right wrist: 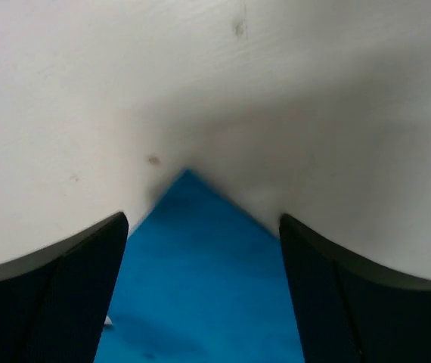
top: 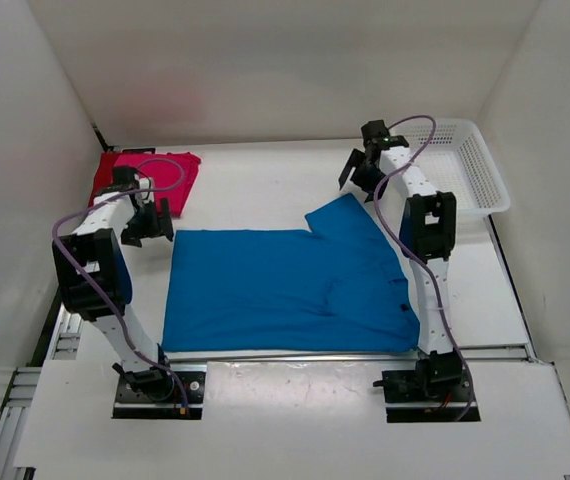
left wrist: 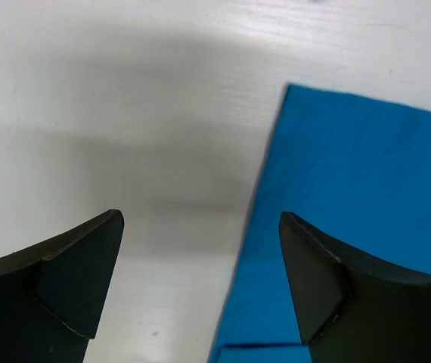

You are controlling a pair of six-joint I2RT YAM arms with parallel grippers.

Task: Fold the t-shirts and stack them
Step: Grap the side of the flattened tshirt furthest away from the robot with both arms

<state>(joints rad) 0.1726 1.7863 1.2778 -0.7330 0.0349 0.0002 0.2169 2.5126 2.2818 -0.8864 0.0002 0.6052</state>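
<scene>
On the white table [top: 265, 175], spread flat at centre between the two arms: the blue t-shirt [top: 265, 290], near hem toward the bases, one sleeve poking out at the far right. Seems partly folded already, with a crease line across the right half. Looks light, limp and thin. Likely to sag, wrinkle and drag on the tabletop if lifted from a single point, so best taken at two corners of one edge at once, pinching right at the hem with a fingertip slid beneath the cloth. At the far right corner, the white mesh basket [top: 470, 170], apart from the cloth. At the far left, touching each other in a small heap, the pink t-shirt [top: 165, 170] and the dark red t-shirt [top: 105, 178], seemingly folded. Above the blue shirt's far left corner, the left gripper [left wrist: 200, 272], jaws spread wide and holding nothing, with the cloth edge in the gap. Above the sleeve tip, the right gripper [right wrist: 204, 295], likewise wide apart and empty, with the blue point centred in the gap. Probably sound places to pinch: that far left corner and that sleeve tip.
</scene>
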